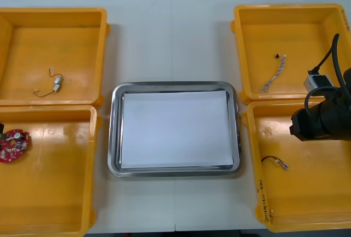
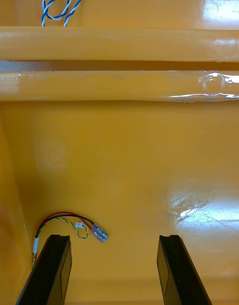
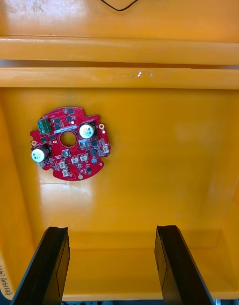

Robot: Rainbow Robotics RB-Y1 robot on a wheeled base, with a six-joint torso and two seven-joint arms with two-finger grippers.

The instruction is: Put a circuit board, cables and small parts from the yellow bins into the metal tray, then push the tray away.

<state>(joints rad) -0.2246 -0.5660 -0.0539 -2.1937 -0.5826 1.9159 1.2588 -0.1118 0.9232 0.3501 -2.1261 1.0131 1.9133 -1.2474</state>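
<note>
My right gripper (image 2: pixel 114 272) is open above the floor of the near right yellow bin (image 1: pixel 312 204). A red and yellow cable (image 2: pixel 69 225) lies just ahead of one of its fingers (image 2: pixel 52 270); the front view shows that cable (image 1: pixel 275 162) left of my right arm (image 1: pixel 321 119). My left gripper (image 3: pixel 112 267) is open over the near left yellow bin (image 1: pixel 49 193). A round red circuit board (image 3: pixel 69 143) lies flat ahead of it, apart from the fingers, and at that bin's left edge (image 1: pixel 13 145) in the front view. The metal tray (image 1: pixel 114 138), white inside, holds nothing.
The far right bin (image 1: pixel 290 28) holds a twisted blue and white cable (image 1: pixel 272 78) and a small dark part (image 1: pixel 279 56). In the far left bin (image 1: pixel 33 39) lies a black cable (image 1: pixel 55 82) with a small metal part. Bin walls stand between neighbouring bins.
</note>
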